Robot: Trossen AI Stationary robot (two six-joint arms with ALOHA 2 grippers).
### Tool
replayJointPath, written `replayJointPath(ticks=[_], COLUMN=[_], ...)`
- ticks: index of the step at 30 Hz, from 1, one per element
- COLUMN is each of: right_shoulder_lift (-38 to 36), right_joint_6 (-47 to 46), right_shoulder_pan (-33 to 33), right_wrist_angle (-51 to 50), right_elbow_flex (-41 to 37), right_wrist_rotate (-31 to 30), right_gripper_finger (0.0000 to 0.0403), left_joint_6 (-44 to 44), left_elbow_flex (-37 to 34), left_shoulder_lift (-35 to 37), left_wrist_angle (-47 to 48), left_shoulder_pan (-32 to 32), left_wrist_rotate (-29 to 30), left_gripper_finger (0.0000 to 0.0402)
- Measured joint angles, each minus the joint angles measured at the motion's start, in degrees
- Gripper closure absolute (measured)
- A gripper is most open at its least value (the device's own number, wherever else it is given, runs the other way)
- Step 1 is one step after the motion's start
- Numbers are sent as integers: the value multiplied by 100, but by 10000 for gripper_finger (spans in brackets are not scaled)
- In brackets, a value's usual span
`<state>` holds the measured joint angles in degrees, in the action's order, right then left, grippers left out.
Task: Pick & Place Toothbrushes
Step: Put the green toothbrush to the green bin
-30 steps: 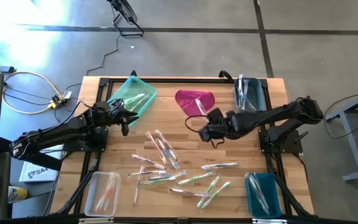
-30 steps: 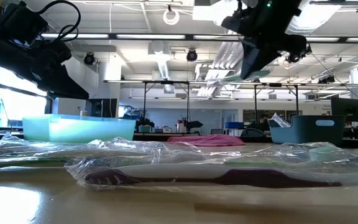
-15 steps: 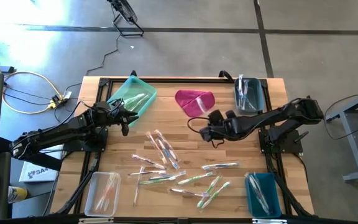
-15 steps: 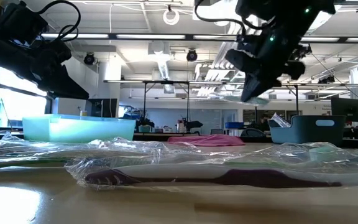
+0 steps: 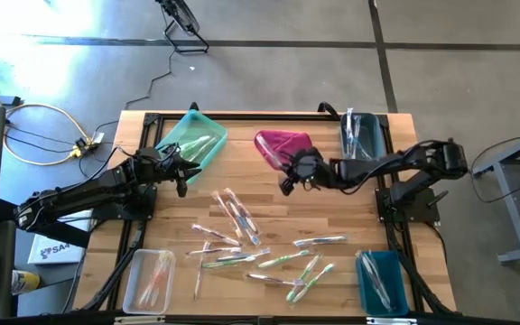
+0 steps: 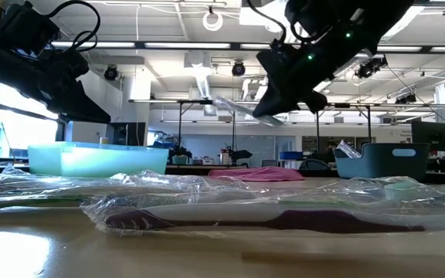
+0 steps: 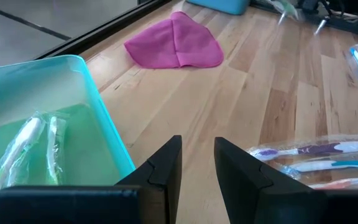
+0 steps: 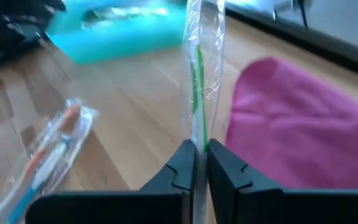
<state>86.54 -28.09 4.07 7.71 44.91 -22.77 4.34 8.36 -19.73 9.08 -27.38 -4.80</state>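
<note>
Green toothbrush [image 8: 197, 68] in clear wrapper, pinched tight by right gripper [image 8: 199, 163], held above table beside magenta cloth [image 5: 283, 144]. Other toothbrushes [image 5: 242, 221] scattered mid-table. Left gripper [image 7: 196, 163] slightly open, nothing held, next to teal tray [image 5: 208, 126].

- The wooden table [image 5: 332, 221] has light boards and a dark frame at its edges.
- A pink cloth [image 5: 281, 144] lies near the far edge.
- A light green bin [image 5: 194, 137] sits at the far left corner.
- A dark blue-grey bin [image 5: 361, 135] sits at the far right corner.
- A clear bin [image 5: 149, 279] sits at the near left corner.
- A blue bin [image 5: 382, 282] sits at the near right corner.
- Wrapped toothbrushes [image 5: 242, 236] lie spread over the middle.
</note>
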Motion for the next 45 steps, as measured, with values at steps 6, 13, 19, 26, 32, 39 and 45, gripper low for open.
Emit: replayJointPath(ticks=[6, 13, 19, 26, 32, 39, 45], right_shoulder_lift=[43, 405, 1005, 1353, 1272, 1272, 1274], right_joint_6=[818, 1337, 1338, 1490, 1726, 1584, 1479], right_shoulder_pan=[409, 731, 772, 678, 721, 718, 638], right_wrist_angle=[1031, 1783, 2206, 3035, 3703, 3809, 3974], right_elbow_flex=[0, 2, 0, 2, 4, 2, 2], right_wrist_rotate=[564, 1133, 1144, 1684, 2126, 2232, 2233], right_gripper_finger=[388, 388, 387, 387, 387, 387, 387], left_joint_6=[1, 63, 57, 46, 46, 63, 338], left_elbow_flex=[0, 0, 2, 1, 0, 0, 0], left_shoulder_lift=[0, 0, 0, 0, 0, 0, 0], left_wrist_angle=[-76, -326, -335, -350, -389, -554, -592], left_shoulder_pan=[0, 0, 1, 1, 0, 2, 1], left_wrist_rotate=[263, 430, 437, 439, 455, 452, 450], left_gripper_finger=[309, 309, 309, 309, 309, 309, 309])
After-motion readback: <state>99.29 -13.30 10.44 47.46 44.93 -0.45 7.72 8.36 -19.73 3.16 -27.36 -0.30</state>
